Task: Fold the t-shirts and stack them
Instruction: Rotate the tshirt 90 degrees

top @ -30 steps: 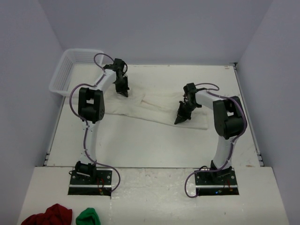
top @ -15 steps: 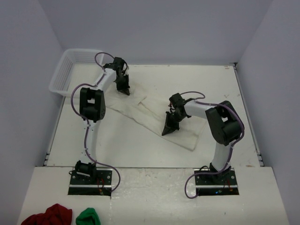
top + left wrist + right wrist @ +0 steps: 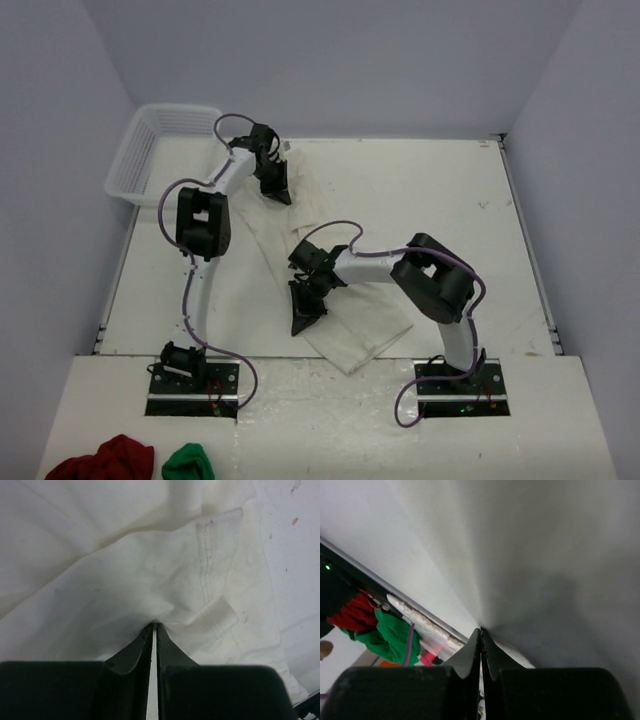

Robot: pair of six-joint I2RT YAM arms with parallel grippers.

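Observation:
One off-white t-shirt lies stretched in a long band across the table, from far left to near centre. My left gripper is shut on its far end; the left wrist view shows the cloth with a stitched hem pinched at the fingertips. My right gripper is shut on the near part of the shirt and holds it at table level; in the right wrist view the cloth runs taut from the closed tips.
A white plastic basket stands at the far left corner. A dark red cloth bundle and a small green bundle lie on the near shelf; they also show in the right wrist view.
My right gripper has swung far left and toward the near edge, dragging the shirt's end with it. My left gripper has shifted slightly right with its end. The shirt now runs diagonally.

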